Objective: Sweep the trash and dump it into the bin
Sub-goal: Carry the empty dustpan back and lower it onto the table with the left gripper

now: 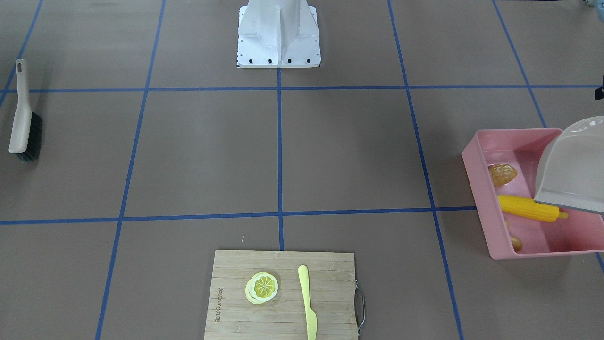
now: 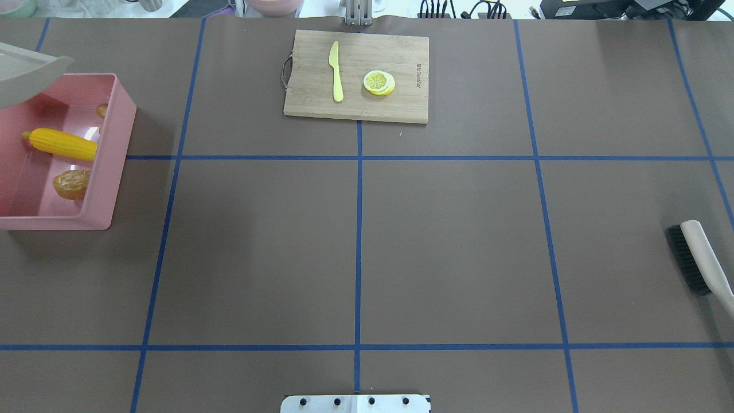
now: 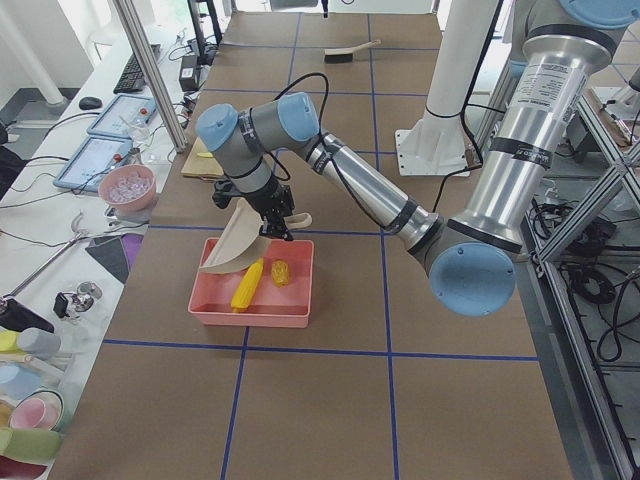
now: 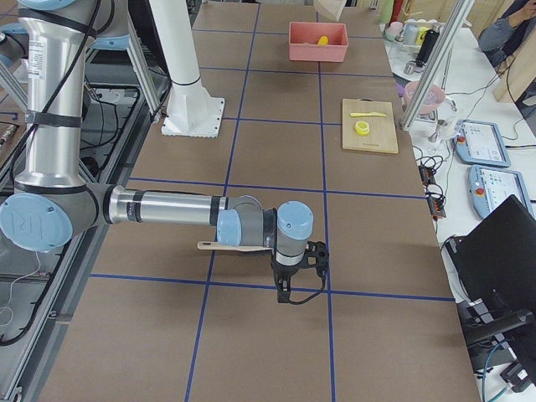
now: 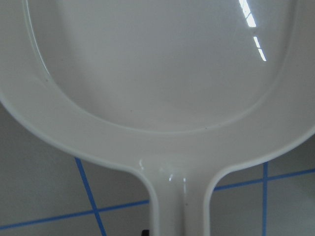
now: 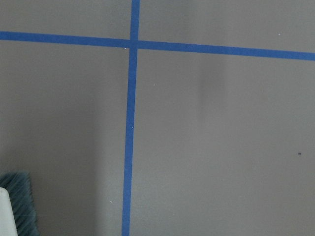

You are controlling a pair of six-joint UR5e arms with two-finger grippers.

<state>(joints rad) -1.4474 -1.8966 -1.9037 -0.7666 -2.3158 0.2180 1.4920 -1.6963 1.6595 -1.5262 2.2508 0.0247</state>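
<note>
step: dump, judged nearly finished | corn cob (image 1: 531, 209), ginger root (image 1: 502, 173), potato (image 1: 517, 243) lie in pink bin (image 1: 476, 189), right edge | beige dustpan (image 1: 573, 165) tilted above it | left fingers (image 3: 274, 224): hold dustpan by its handle, right fingers (image 4: 286, 290): open, empty | next: set dustpan on bench (image 1: 330, 156) beside bin

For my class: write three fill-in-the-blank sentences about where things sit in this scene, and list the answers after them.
The yellow corn cob lies inside the pink ____. The lemon slice and the pale knife lie on the wooden ____. Tilted above the corn hangs a beige ____. Answers: bin; cutting board; dustpan.
</note>
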